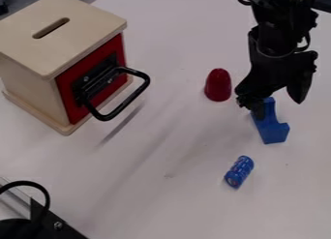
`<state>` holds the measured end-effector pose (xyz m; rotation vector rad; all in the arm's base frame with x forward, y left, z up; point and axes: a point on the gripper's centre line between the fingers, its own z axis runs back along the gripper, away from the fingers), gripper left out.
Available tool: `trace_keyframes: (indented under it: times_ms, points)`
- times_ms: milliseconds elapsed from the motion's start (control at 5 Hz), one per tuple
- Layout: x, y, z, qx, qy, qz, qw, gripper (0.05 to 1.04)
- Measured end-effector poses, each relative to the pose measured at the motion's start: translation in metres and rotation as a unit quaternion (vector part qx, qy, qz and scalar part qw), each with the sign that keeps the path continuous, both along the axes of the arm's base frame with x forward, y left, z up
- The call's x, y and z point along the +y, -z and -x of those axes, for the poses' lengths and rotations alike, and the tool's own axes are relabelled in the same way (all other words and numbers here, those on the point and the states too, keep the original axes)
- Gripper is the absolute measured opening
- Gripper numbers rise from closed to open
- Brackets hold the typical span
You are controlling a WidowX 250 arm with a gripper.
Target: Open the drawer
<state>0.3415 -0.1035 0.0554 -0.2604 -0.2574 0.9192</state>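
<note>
The wooden box point(81, 35) is the landmark: its red drawer point(109, 48) sits shut in its right-hand face, and the black handle point(129, 100) juts out from there, so the step in hand looks to be reaching that handle, the pull not begun. Below the box, toward the camera, lies a dark piece of gear point(53, 224) with a looped cable. Right of the box, well past the handle, a red cone-like piece point(218, 85) stands on the tabletop point(174, 185); lower and farther right lies a small blue cylinder point(239, 171). Farther still from the box, the claw point(279, 99) hangs with its fingers apart, one overlapping a blue block point(272, 130); contact I cannot tell. Next it should lift clear, travel left over the red piece without knocking it, hook the handle and draw it away from the box
</note>
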Motion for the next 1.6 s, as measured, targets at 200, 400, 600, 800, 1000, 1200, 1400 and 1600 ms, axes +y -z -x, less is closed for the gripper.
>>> trace_keyframes:
  times_ms: [200, 400, 600, 800, 1000, 1200, 1400, 1600]
  points:
    - [0.002, 0.011, 0.005, 0.017, 0.0, -0.006, 0.9998, 0.993]
    - [0.015, 0.0, 0.013, 0.015, 0.009, -0.047, 0.9987, 0.993]
    - [0.022, -0.02, 0.018, -0.003, 0.029, -0.063, 0.9976, 0.993]
    - [0.03, -0.038, 0.03, -0.002, 0.093, -0.091, 0.9914, 0.993]
    - [0.043, -0.052, 0.039, 0.006, 0.177, -0.109, 0.9781, 0.993]
    - [0.063, -0.061, 0.05, 0.025, 0.244, -0.134, 0.9603, 0.993]
    - [0.083, -0.063, 0.066, 0.055, 0.281, -0.155, 0.9455, 0.993]
    - [0.101, -0.058, 0.079, 0.084, 0.32, -0.176, 0.9272, 0.993]
